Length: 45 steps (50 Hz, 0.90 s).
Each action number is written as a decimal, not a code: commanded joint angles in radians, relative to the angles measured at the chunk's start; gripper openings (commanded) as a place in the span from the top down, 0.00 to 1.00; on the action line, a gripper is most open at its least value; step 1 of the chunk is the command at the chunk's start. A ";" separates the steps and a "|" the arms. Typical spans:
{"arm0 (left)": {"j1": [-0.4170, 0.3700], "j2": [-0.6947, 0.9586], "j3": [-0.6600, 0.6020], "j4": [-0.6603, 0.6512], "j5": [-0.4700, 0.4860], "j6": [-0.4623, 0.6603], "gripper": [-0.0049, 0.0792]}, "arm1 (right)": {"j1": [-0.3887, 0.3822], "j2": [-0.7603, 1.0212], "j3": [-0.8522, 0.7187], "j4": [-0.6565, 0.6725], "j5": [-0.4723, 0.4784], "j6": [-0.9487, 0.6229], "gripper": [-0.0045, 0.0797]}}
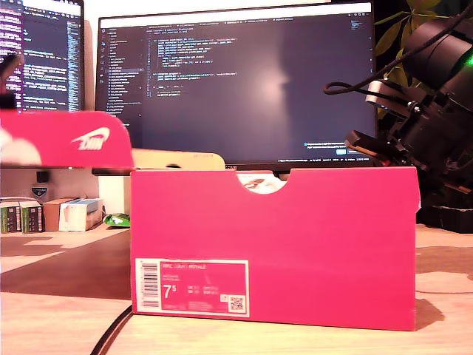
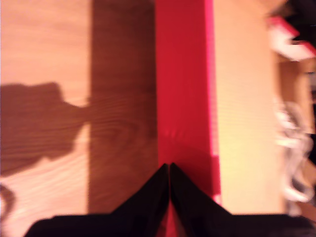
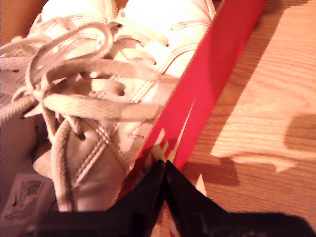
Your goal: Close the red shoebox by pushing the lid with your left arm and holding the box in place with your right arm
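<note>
Nearest the exterior camera stands the red shoebox [image 1: 273,248] on the wooden table [image 1: 59,318], its labelled end wall facing the lens and filling the middle of that view. Its lid [image 1: 63,140] is still up, swung out level toward the exterior view's left, so I judge the closing hardly begun: the whole sweep of the lid over the box remains. Beyond the box glow the monitors [image 1: 236,81], and a dark arm [image 1: 421,111] stands at the exterior view's right, at the box's far right corner. White shoes [image 3: 98,98] lie in the open box, laces loose. My second pincer [image 3: 164,165] has its tips pressed together, holding nothing, right at the top edge of a side wall, a fair place for bracing. My first pincer [image 2: 169,168] is likewise closed and empty, tips over a red panel [image 2: 182,89] I take for the lid, though whether it touches I cannot tell.
</note>
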 commanded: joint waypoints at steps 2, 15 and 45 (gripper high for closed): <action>-0.042 -0.061 0.013 -0.030 0.043 0.008 0.96 | 0.024 0.011 0.011 0.008 -0.018 -0.006 0.96; -0.092 -0.157 0.017 -0.063 0.099 -0.001 0.96 | 0.048 0.011 0.011 0.007 -0.062 -0.007 0.96; -0.350 -0.192 0.021 0.140 0.132 -0.180 0.96 | 0.134 0.009 0.029 0.016 0.010 0.000 0.96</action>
